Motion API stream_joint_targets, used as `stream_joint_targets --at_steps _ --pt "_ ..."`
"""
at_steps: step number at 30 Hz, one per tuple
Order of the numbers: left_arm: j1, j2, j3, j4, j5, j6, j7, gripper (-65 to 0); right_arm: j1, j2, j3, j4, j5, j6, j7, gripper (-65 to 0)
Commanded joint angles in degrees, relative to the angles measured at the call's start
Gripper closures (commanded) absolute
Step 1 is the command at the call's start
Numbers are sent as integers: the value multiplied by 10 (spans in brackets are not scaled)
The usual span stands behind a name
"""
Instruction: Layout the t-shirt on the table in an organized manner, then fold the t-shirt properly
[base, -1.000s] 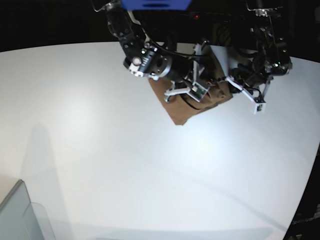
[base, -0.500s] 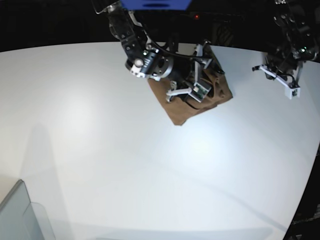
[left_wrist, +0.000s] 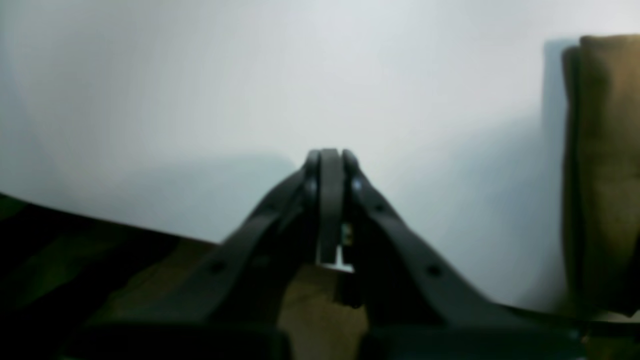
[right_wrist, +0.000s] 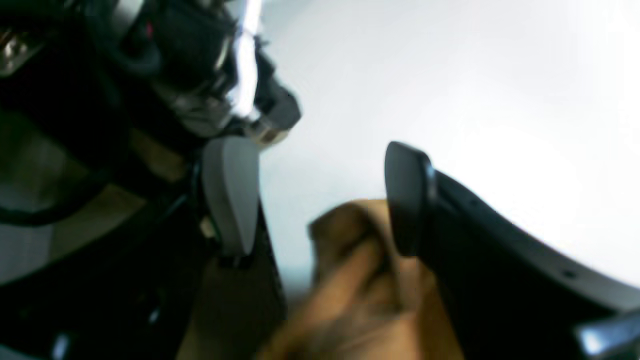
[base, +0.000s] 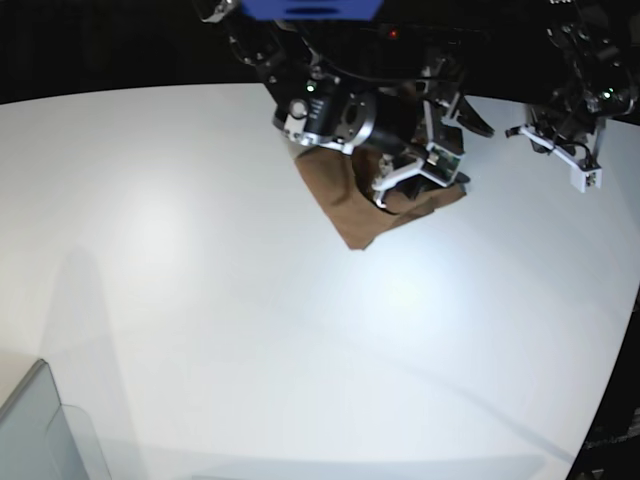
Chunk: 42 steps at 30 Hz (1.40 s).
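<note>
Light is falling from overhead and bouncing off the table (base: 200, 300), which is glowing white with soft bright patches — no hard glare in the base view. Faint grey shadows are lying across its near part. The tabletop's edge is bowing slightly. Both wrist views are looking soft and out of focus; the right wrist view is blowing out to white at its right side, and the t-shirt (right_wrist: 360, 295) is smearing into blur.
</note>
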Motion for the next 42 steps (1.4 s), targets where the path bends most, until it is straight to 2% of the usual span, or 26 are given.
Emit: stream_joint_targets --at_steps 1,9,16,26,29,31,34,38,42 --pt "0 -9 -2 9 -4 -1 -6 0 4 -6 10 14 9 3 14 -402" --pt "9 -9 -2 9 -3 -1 -6 0 3 -6 104 19 8 2 9 -402" --pt "10 -9 -2 9 -4 -1 -6 0 -34 1 81 32 8 3 14 -403" --pt "18 -2 1 70 -5 -1 -5 0 -2 0 56 -6 7 2 13 -403" --pt "38 7 7 120 -50 -1 1 0 -1 3 57 -4 7 2 13 -403" --pt "49 6 8 151 -97 -1 30 -4 0 4 62 0 6 2 14 -403" --pt "68 6 0 172 -154 -1 52 -74 -3 17 78 26 6 2 13 -403" --pt "91 7 -42 174 -227 -1 56 -239 -8 28 124 76 9 2 9 -403" --pt "117 6 -54 176 -327 -1 56 -316 -14 48 169 100 10 3 9 -404"
